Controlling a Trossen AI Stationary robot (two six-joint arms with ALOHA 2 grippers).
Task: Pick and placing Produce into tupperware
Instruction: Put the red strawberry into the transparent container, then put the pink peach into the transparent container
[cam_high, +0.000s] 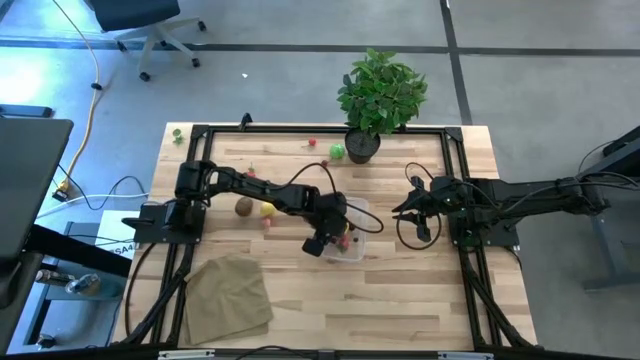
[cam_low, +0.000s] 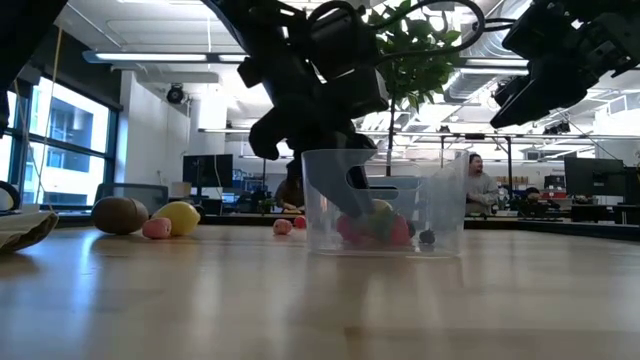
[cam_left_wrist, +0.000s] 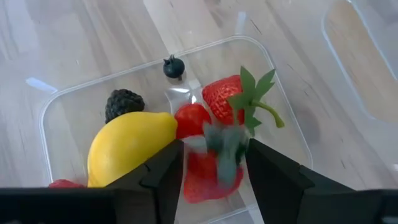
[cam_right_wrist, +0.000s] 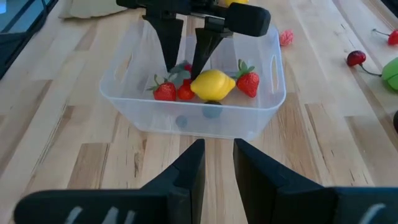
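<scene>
The clear tupperware (cam_high: 372, 222) stands mid-table. It holds a yellow lemon (cam_left_wrist: 127, 149), a blackberry (cam_left_wrist: 123, 102), a blueberry (cam_left_wrist: 173, 67) and strawberries (cam_left_wrist: 227, 96). My left gripper (cam_left_wrist: 214, 168) reaches down into it with its fingers apart, and a blurred strawberry (cam_left_wrist: 214, 177) shows between them. My right gripper (cam_right_wrist: 217, 149) hovers to the tupperware's right, fingers slightly apart and empty. More produce lies on the table to the left: a kiwi (cam_high: 244, 207), a lemon (cam_high: 267, 209) and a red piece (cam_high: 268, 225). My left gripper has the blurred strawberry (cam_left_wrist: 217, 149) between its two fingertips, but I cannot tell whether the fingers touch it. The fingers (cam_right_wrist: 171, 53) come from above and point down into the tupperware, over the other fruit lying on its bottom.
A potted plant (cam_high: 380, 100) stands at the far edge, with a green piece (cam_high: 337, 151) and a small red one (cam_high: 312, 143) beside it. A tan cloth (cam_high: 228, 295) lies at the near left. A cherry (cam_right_wrist: 356, 58) lies beyond the tupperware. A person (cam_low: 478, 185) sits in the room behind.
</scene>
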